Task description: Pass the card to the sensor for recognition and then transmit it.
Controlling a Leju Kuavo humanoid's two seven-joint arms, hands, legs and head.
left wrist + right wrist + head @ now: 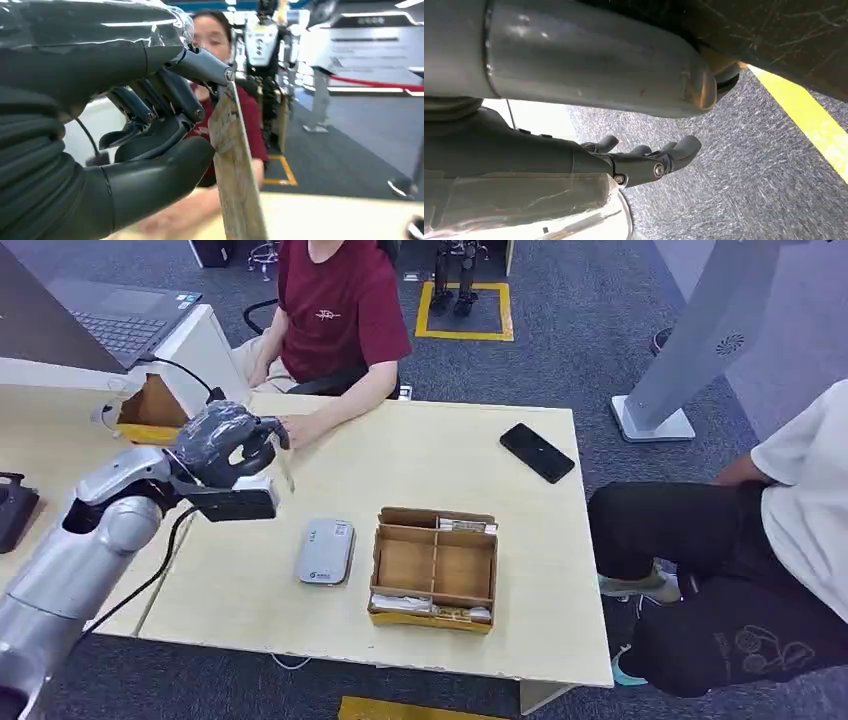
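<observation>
My left hand is raised over the table's left part and pinches a worn card between thumb and fingers. In the head view the card shows edge-on, hanging down from the hand. The sensor, a flat grey-white device, lies on the table to the right of and nearer than that hand, apart from the card. My right hand hangs beside my body above grey carpet, fingers loosely apart with nothing in them.
A person in a red shirt sits across the table, one hand resting on it just beyond my left hand. A compartmented cardboard box stands right of the sensor. A black phone lies far right. Another seated person is at the right.
</observation>
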